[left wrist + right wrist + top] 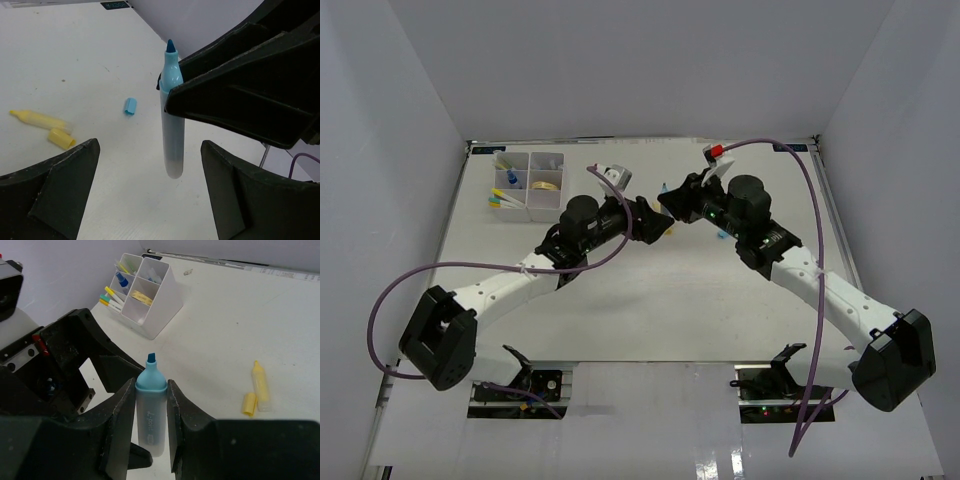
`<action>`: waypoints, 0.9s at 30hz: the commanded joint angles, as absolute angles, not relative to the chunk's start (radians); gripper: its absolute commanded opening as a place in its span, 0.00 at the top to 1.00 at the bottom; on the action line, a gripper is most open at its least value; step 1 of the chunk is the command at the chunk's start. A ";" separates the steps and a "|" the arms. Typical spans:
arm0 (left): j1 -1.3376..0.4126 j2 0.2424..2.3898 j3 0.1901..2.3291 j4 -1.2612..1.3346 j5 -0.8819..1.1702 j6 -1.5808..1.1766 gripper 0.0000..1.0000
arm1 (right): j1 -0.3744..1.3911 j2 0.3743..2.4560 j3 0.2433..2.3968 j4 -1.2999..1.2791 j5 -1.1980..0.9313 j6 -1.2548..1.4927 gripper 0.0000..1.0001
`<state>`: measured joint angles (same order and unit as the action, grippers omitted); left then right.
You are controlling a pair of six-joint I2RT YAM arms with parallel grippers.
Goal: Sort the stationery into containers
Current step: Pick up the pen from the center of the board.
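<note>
My right gripper [151, 387] is shut on an uncapped light blue marker [151, 415], held upright above the table with its tip pointing up. In the left wrist view the same marker [172, 130] hangs down from the right gripper's fingers [225, 100]. My left gripper [150, 147] is open, its fingers wide on either side of the marker's lower end without touching it. From above, both grippers meet at mid-table, left [658, 222] and right [670, 200]. The white containers [528, 157] stand at the back left, with pens and a tan ring inside [165, 305].
An uncapped yellow highlighter [260, 387] and its yellow cap [248, 404] lie on the table near the grippers, also seen as highlighter [40, 120] and cap [61, 138]. A small light blue cap [130, 106] lies loose beside them. Purple cables loop off both arms.
</note>
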<state>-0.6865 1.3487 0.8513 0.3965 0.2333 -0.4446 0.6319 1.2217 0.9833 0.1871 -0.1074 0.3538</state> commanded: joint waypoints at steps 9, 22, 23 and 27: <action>-0.772 1.411 0.977 0.364 0.121 -0.342 0.29 | 0.661 1.190 0.959 0.275 -0.091 0.354 0.82; -0.787 1.416 0.974 0.371 0.097 -0.328 0.66 | 0.666 1.181 0.946 0.281 -0.071 0.351 0.82; -0.787 1.416 0.974 0.371 0.097 -0.328 0.70 | 0.667 1.181 0.945 0.281 -0.069 0.351 0.82; -0.788 1.417 0.973 0.367 0.097 -0.325 0.90 | 0.666 1.177 0.942 0.281 -0.066 0.351 0.81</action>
